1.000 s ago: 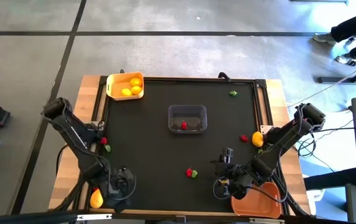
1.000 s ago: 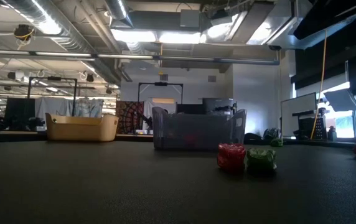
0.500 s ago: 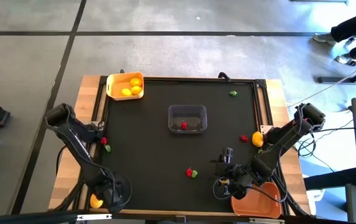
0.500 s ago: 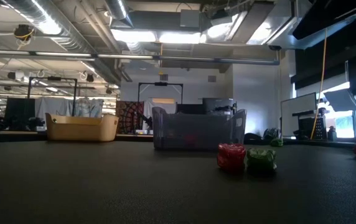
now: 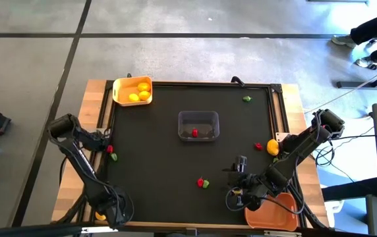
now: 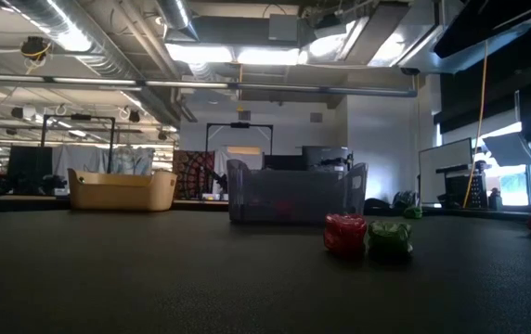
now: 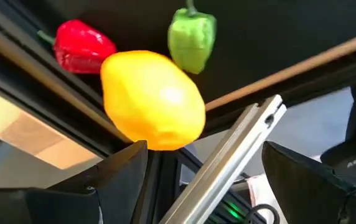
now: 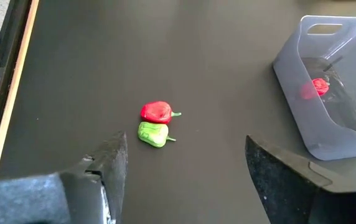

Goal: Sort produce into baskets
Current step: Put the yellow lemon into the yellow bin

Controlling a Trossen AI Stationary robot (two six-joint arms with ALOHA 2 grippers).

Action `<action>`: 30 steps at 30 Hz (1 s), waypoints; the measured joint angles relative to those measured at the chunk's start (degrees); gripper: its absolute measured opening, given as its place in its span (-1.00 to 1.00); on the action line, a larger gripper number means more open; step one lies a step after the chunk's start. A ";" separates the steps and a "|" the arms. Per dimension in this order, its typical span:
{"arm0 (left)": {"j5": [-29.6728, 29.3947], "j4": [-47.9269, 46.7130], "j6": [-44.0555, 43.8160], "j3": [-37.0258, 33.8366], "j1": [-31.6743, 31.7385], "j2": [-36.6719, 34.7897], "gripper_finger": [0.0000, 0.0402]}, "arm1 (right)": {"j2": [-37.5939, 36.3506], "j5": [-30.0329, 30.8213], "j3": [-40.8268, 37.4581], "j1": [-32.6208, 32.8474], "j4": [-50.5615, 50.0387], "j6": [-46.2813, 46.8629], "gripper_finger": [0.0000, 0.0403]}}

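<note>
My left gripper (image 5: 109, 209) is open at the table's near left corner, over a yellow lemon (image 7: 153, 99) that lies in the mat's corner just ahead of its fingers; the arm mostly hides it in the high view (image 5: 99, 215). A red pepper (image 7: 81, 46) and a green pepper (image 7: 192, 37) lie beyond it. My right gripper (image 5: 238, 187) is open and empty above the mat, by the orange basket (image 5: 273, 218). A red piece (image 8: 157, 112) and a green piece (image 8: 153, 134) lie ahead of it. The yellow basket (image 5: 132, 91) holds lemons. The clear basket (image 5: 198, 125) holds a red piece.
Another lemon (image 5: 272, 149) and a red piece (image 5: 259, 146) lie near the right edge, and a green piece (image 5: 246, 99) lies at the far right. A raised frame (image 5: 107, 125) borders the black mat. The low view shows the red (image 6: 344, 234) and green (image 6: 389, 238) pieces mid-table.
My left gripper has moved toward the table's near left corner, from over the mat to over the lemon in the mat's corner, which the arm now mostly covers in the high view. The produce and baskets have stayed in place.
</note>
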 joint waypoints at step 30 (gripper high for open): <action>1.01 -4.89 3.68 0.13 -1.24 4.55 0.54 | 0.00 0.48 0.00 0.00 -0.94 0.11 0.31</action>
